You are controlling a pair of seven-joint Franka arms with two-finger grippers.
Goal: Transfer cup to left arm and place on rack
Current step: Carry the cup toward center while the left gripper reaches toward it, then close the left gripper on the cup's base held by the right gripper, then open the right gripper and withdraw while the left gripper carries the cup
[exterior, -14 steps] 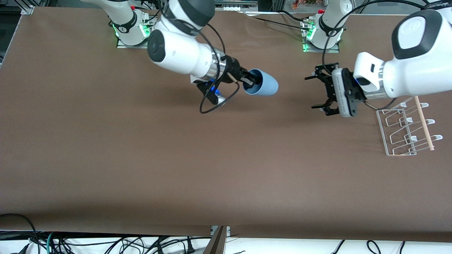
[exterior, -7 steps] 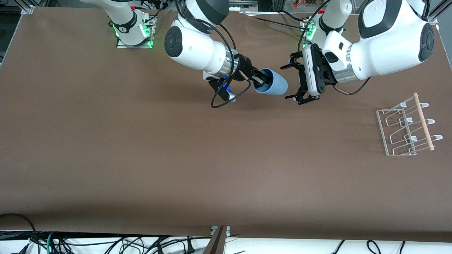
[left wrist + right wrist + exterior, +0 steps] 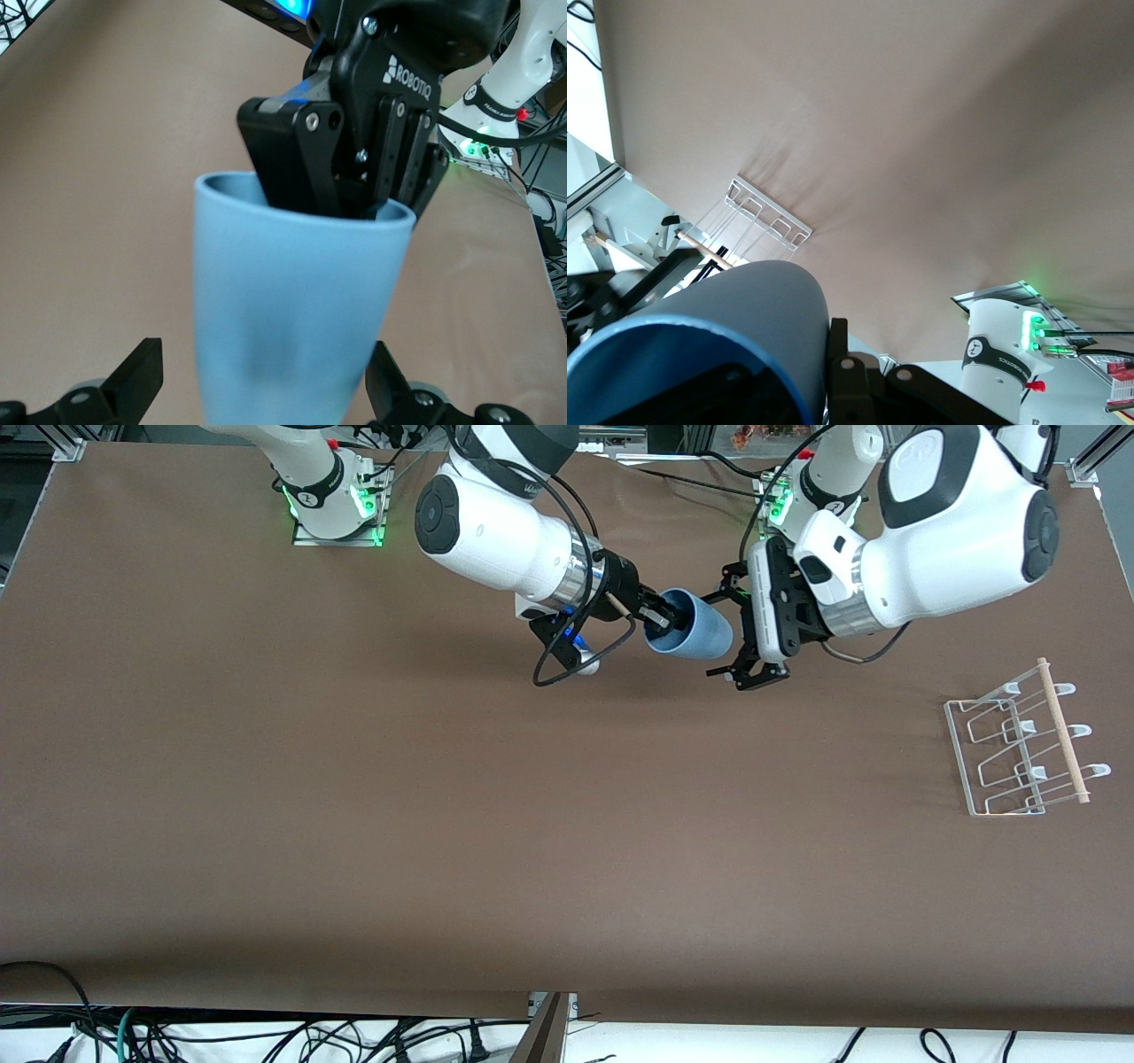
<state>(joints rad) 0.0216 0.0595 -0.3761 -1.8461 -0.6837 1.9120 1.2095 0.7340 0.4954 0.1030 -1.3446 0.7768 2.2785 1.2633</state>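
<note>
The light-blue cup [image 3: 695,631] hangs sideways over the table between the two arm bases. My right gripper [image 3: 660,615] is shut on its rim, one finger inside the mouth and one outside [image 3: 837,354]. My left gripper [image 3: 719,636] is open, and its two fingers flank the cup's closed end without touching it. In the left wrist view the cup [image 3: 297,310] fills the middle, with a black fingertip [image 3: 133,390] apart from it on each side. The white wire rack [image 3: 1019,744] with its wooden dowel [image 3: 1063,731] stands at the left arm's end of the table.
Both arm bases with green lights [image 3: 337,500] [image 3: 802,514] stand along the table's edge farthest from the front camera. Loose cables [image 3: 266,1036] lie off the near edge. A black cable loop [image 3: 567,664] hangs under the right wrist.
The left arm has swung from beside the rack to the cup, and its open fingers now straddle the cup's closed end. The right gripper carried the cup slightly toward the left arm.
</note>
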